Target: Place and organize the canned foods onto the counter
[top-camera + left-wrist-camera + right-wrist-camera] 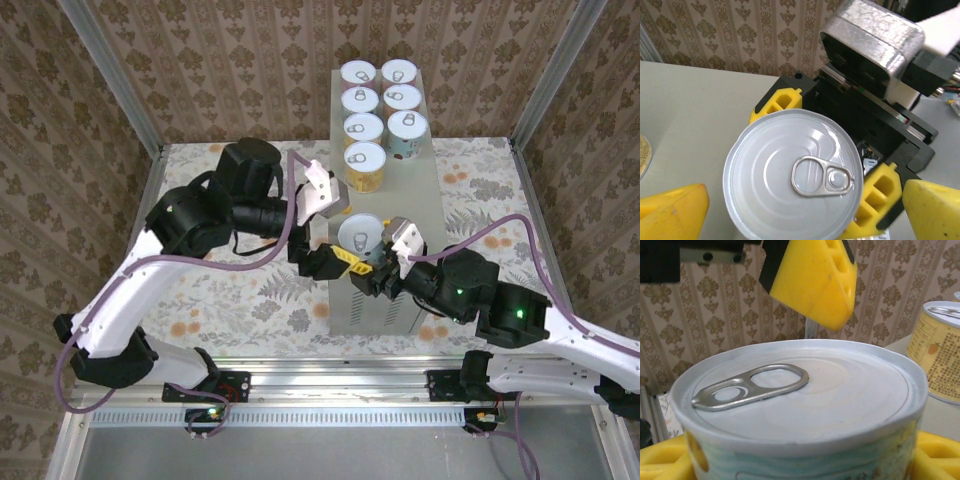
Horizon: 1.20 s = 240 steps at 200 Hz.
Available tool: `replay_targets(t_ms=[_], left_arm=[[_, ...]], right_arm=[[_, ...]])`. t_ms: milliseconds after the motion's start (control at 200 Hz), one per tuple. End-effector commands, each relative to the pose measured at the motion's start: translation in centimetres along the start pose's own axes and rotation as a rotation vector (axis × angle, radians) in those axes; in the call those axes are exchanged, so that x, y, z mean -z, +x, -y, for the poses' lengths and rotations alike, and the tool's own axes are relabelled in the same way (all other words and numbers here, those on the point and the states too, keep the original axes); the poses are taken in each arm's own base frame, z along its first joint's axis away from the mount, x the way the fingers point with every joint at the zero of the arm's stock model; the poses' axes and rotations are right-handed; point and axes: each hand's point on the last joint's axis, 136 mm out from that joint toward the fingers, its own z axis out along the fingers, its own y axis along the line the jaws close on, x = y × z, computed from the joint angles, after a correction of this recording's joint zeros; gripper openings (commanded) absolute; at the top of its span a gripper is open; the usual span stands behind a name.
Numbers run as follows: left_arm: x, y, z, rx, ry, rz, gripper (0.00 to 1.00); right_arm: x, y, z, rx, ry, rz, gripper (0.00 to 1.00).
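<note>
I see my right gripper [800, 460] clamped on the can [360, 232] at the near end of the counter [425, 200]; my left gripper [802, 205] straddles it, jaws wide apart

We log: can [800, 395] between the right gripper's [800, 460] yellow jaws, silver lid, teal-and-yellow label. Beyond the jaws: 1 yellow-labelled can [938, 360], grey counter [428, 205], brown damask wallpaper [705, 325].

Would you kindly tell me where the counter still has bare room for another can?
Free: the counter top to the right of the yellow-labelled can, in front of the right row's nearest can. Crowded: the near end, where the left gripper and right gripper flank the held can.
</note>
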Motion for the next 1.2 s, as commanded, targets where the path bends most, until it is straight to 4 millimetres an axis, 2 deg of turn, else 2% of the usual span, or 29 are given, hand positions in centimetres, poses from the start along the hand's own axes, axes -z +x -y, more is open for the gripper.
replay_targets(t_ms=[0, 225, 365, 520, 725, 865, 1020, 1195], left_arm=[[-0.3, -1.7, -0.7, 0.022, -0.006, 0.09, 1.0], [-1.6, -1.5, -2.1, 0.052, -0.044, 0.107, 0.99], [-2.1, -1.8, -2.1, 0.062, -0.015, 0.121, 0.9], [-2.8, -1.9, -2.1, 0.078, 0.011, 0.125, 0.72], [-3.3, -2.1, -1.9, 0.084, 0.034, 0.128, 0.64], [-3.7, -2.2, -1.8, 0.085, 0.046, 0.13, 0.58], [-4.2, -2.3, -1.8, 0.085, 0.048, 0.128, 0.58], [-4.8, -2.5, -1.6, 0.061, 0.039, 0.128, 0.58]], right_arm=[[0.7, -3.3, 1.5, -0.111, 0.068, 0.147, 0.62], [0.6, -2.9, 1.7, -0.128, 0.084, 0.165, 0.63], [0.6, -2.6, 2.0, -0.13, 0.102, 0.158, 0.65], [0.9, -2.2, 2.4, -0.13, 0.121, 0.147, 0.68], [1.6, -1.9, 3.0, -0.134, 0.14, 0.151, 0.7], [1.9, -1.6, 3.3, -0.126, 0.149, 0.137, 0.78], [2.4, -1.3, 3.6, -0.12, 0.162, 0.115, 0.92], [3.2, -0.8, 3.9, -0.117, 0.161, 0.08, 0.98]])
